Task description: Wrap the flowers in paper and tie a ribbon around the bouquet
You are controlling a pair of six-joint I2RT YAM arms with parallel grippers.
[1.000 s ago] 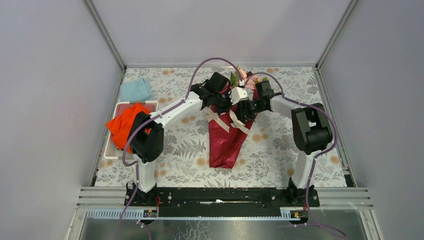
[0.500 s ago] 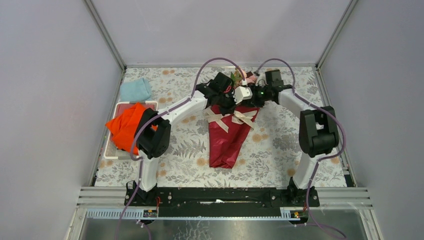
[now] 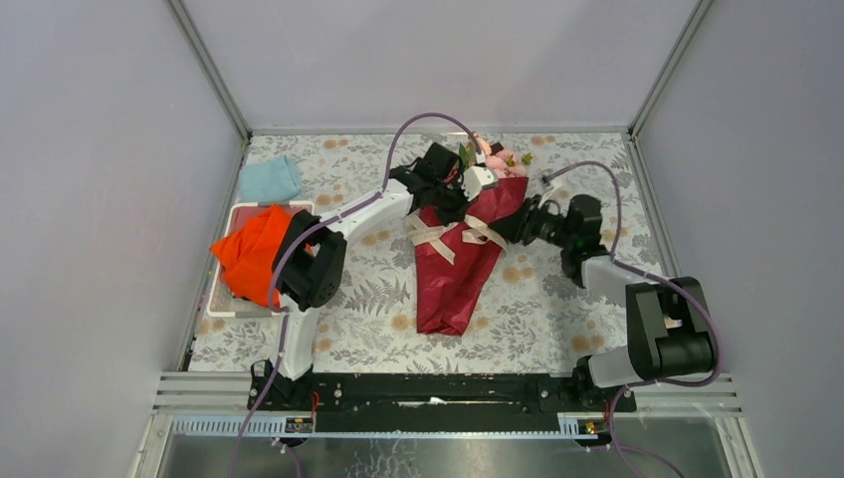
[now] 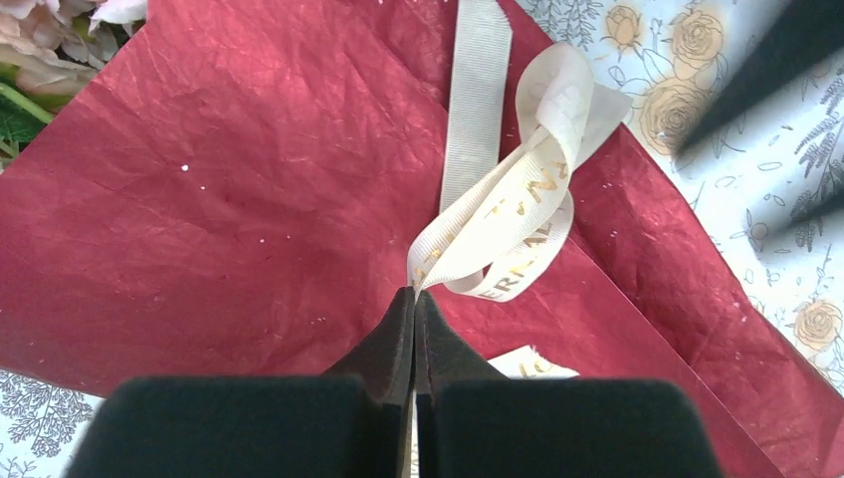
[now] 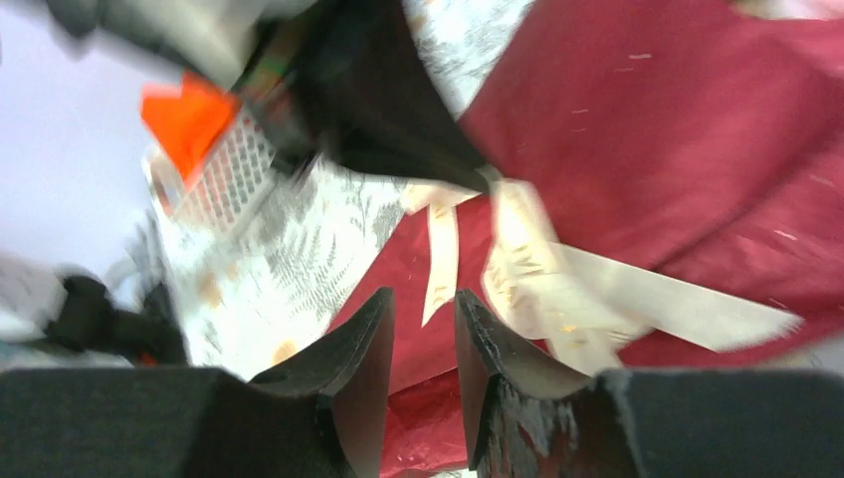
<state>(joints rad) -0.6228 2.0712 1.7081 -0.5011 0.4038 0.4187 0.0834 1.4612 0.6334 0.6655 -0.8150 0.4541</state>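
The bouquet (image 3: 456,267) lies mid-table, a cone of dark red paper (image 4: 229,189) with pale pink flowers (image 3: 503,159) and green leaves at its far, wide end. A cream ribbon (image 3: 438,236) is looped round the cone, its ends trailing over the paper. My left gripper (image 4: 414,295) is shut on a strand of the ribbon (image 4: 508,234) just below the knot; in the top view this gripper (image 3: 458,211) stands over the upper cone. My right gripper (image 5: 425,299) is open and holds nothing. It hovers at the cone's right edge (image 3: 510,229), facing the ribbon (image 5: 557,289).
An orange cloth (image 3: 251,251) lies on a white tray (image 3: 302,207) at the left, with a light blue cloth (image 3: 271,179) behind it. The flowered tablecloth (image 3: 557,319) is walled in on three sides. The right arm's cable (image 3: 607,199) arcs over the table's right side.
The right arm has drawn back from the bouquet's top to its right side, and its jaws have narrowed. The left gripper stays shut on the ribbon in the same place.
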